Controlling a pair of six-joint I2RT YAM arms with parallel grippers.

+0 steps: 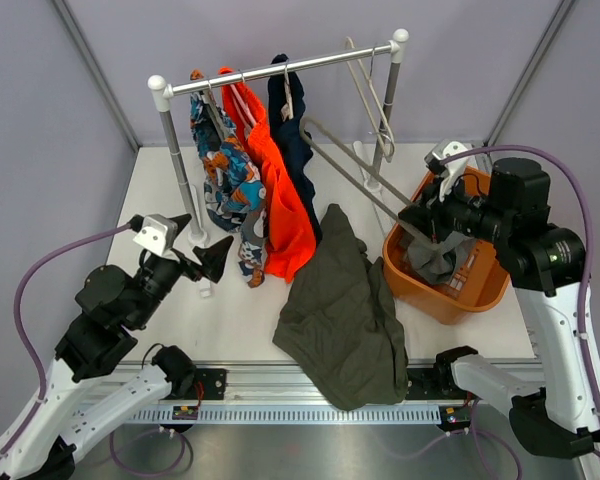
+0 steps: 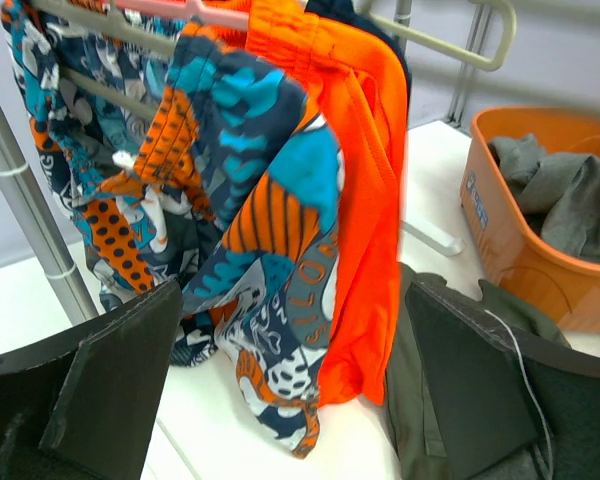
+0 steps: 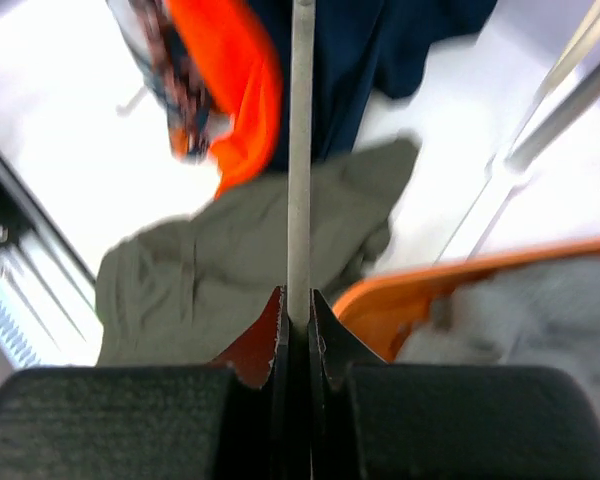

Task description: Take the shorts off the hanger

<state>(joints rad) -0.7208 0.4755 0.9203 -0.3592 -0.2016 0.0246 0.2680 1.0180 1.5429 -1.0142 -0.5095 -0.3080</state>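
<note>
Top external view is showing the white table (image 1: 160, 300) carrying a clothes rack (image 1: 280, 65) at its far side. The dark olive-green shorts (image 1: 345, 310) are lying spread out on the table in front of the rack, off any hanger, with the lower edge reaching the table's near edge. Their top corner is sitting just beside the hem of the orange pair (image 1: 280, 210).

An orange basket (image 1: 420, 285) is standing on the right of the table, touching the olive-green shorts' right side. The mid-grey shorts (image 1: 435, 262) are lying crumpled inside it.

Three pairs are hanging from the rail: a patterned pair (image 1: 230, 185) on the left, the orange pair next to it, and a navy pair (image 1: 290, 130) behind. An empty hanger (image 1: 375, 100) is hanging near the rail's right end.

The right gripper (image 1: 425, 222) is hovering over the basket, its fingers pinching the thin bar of a bare grey hanger (image 1: 350, 165). That hanger is slanting from the gripper up toward the navy pair. Right wrist view is showing the bar (image 3: 300, 150) squeezed between the closed fingers.

The left gripper (image 1: 205, 235) is hovering above the table's left part, fingers spread wide and gripping nothing, pointing at the patterned pair.
</note>
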